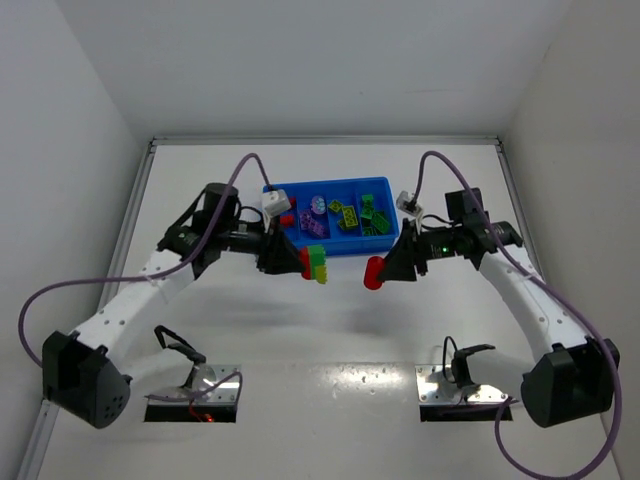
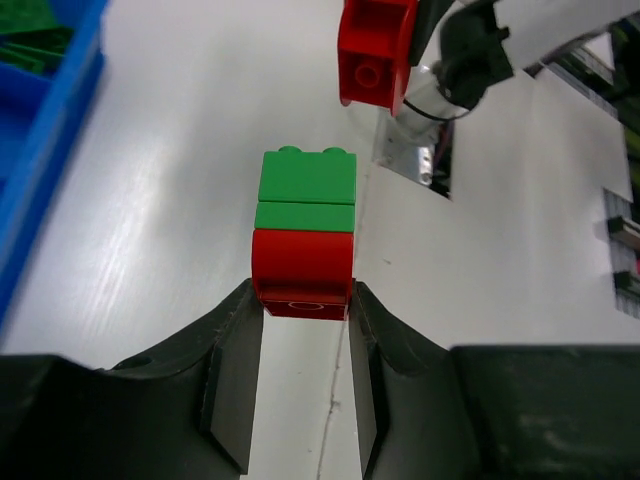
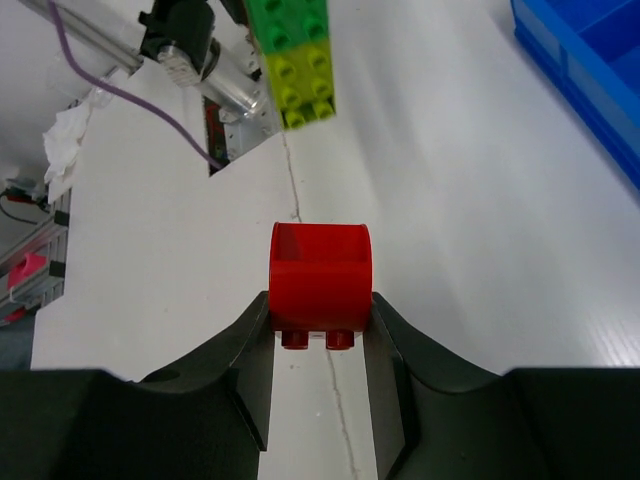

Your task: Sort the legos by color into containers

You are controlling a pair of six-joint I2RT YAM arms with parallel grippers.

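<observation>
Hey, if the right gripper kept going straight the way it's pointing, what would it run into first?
Probably the brick cluster held in the left gripper, with the right gripper leading with its red brick; their heights may not quite match.

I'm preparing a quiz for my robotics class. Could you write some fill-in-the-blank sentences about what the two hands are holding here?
1. The left hand grips a stack of bricks by its ____ end.
2. The right hand holds a single ____ brick.
3. Beyond both hands sits a ____ tray.
Missing words: red; red; blue.
</observation>
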